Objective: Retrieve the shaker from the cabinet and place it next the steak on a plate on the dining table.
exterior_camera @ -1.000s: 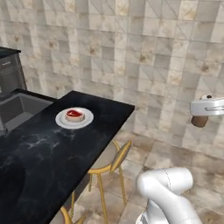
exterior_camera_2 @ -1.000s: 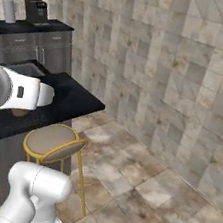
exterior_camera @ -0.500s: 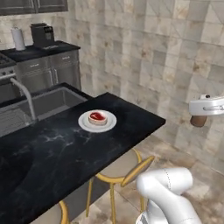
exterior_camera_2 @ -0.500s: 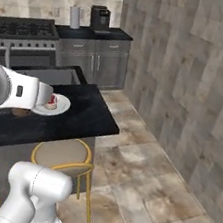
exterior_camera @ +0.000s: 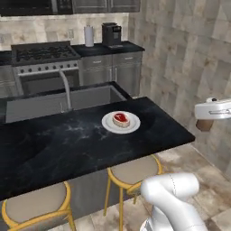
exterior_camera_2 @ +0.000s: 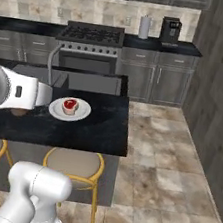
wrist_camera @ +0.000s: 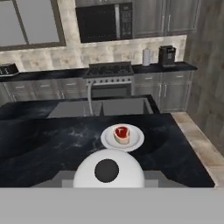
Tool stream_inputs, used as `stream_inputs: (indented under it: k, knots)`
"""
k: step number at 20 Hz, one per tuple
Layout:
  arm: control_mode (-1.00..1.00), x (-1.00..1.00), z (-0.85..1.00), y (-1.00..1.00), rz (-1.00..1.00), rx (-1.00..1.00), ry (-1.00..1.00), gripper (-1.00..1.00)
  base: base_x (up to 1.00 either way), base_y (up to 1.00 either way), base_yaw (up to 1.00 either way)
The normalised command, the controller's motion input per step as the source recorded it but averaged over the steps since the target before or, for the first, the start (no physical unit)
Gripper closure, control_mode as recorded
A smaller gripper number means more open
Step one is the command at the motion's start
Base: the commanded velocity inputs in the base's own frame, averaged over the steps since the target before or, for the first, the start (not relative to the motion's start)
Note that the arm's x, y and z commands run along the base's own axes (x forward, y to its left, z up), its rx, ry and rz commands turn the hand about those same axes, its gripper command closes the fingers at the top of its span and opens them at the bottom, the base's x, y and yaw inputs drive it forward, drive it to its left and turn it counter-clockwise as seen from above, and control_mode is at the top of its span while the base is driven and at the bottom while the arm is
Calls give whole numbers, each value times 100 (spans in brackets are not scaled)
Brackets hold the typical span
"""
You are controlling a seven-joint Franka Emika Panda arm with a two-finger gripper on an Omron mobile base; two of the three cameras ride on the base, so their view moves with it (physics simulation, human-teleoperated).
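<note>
The shaker (wrist_camera: 108,169) sits right in front of the hand camera, its white knob top with a dark centre facing the lens, and its long axis stands roughly upright, across the line of the tool; in the left base view its brown body (exterior_camera: 204,125) hangs just under the white hand at the right edge. The fingers themselves are hidden behind that white top, so I cannot tell how far the tool is closed, though my guess is that it carries the shaker. From where it hangs, the plate (wrist_camera: 135,141) lies straight ahead and lower down, on the black marble tabletop (exterior_camera: 67,140) near its right end, with the steak (wrist_camera: 121,133) sitting on the middle of it. The shaker is off the tabletop's near right corner and well apart from the plate, above the floor beside the stool (exterior_camera: 133,170). The coming move, as I judge it, is forward and down over the tabletop edge, to set the shaker upright just beside the steak. The sink (exterior_camera: 58,104) and its faucet (exterior_camera: 66,89) lie farther back and to the left.
</note>
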Motion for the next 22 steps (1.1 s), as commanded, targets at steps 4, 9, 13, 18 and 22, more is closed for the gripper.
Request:
stream_inputs:
  k: [4, 9, 13, 18, 22]
  knots:
    - [100, 0, 0, 0, 0, 0, 0, 100, 100, -29, 61]
    - [100, 0, 0, 0, 0, 0, 0, 100, 100, -38, 53]
    - [100, 0, 0, 0, 0, 0, 0, 100, 100, -32, 40]
    - [100, 0, 0, 0, 0, 0, 0, 100, 52, 0, 14]
    - [100, 0, 0, 0, 0, 0, 0, 100, 4, 0, 2]
